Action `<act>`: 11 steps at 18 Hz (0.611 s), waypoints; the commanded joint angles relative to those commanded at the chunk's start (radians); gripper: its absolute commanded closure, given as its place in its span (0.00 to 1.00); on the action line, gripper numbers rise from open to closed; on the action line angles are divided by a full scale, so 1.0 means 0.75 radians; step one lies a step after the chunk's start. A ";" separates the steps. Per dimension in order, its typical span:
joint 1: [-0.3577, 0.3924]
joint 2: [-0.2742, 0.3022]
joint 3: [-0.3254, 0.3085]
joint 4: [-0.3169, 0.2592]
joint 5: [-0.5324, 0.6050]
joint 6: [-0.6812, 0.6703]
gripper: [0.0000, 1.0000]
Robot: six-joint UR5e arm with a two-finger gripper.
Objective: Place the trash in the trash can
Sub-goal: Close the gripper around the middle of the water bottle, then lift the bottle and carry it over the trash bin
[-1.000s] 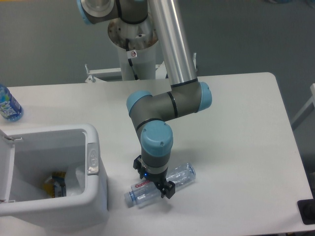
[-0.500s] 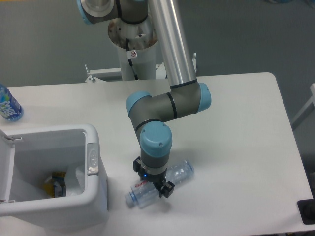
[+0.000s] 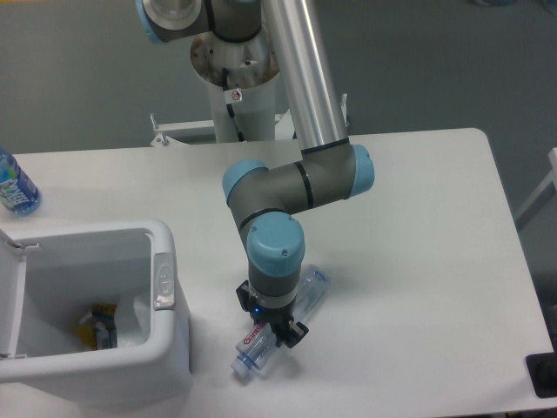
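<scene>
A clear plastic bottle (image 3: 306, 292) with a red label lies diagonally on the white table, cap end toward the front left. My gripper (image 3: 271, 319) points straight down over its middle, one finger on each side, shut on the bottle. The wrist hides the bottle's centre. The white trash can (image 3: 164, 272) stands just left of the gripper with its lid (image 3: 9, 300) swung open. Inside it lie some white crumpled paper (image 3: 139, 315) and a yellow-and-dark item (image 3: 100, 326).
A blue-labelled bottle (image 3: 14, 187) stands at the table's far left edge. The robot's base column (image 3: 237, 96) rises behind the table. A dark object (image 3: 544, 374) sits at the front right corner.
The bottle has swung between the closing fingers from lying nearly crosswise to a steeper diagonal, its cap end now nearer the front. The arm shifted only slightly.
</scene>
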 joint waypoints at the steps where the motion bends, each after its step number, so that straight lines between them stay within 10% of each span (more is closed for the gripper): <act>1: 0.000 0.012 0.016 -0.002 -0.004 -0.002 0.44; 7: 0.055 0.108 0.080 -0.002 -0.063 -0.043 0.45; 11: 0.118 0.149 0.280 0.008 -0.190 -0.286 0.44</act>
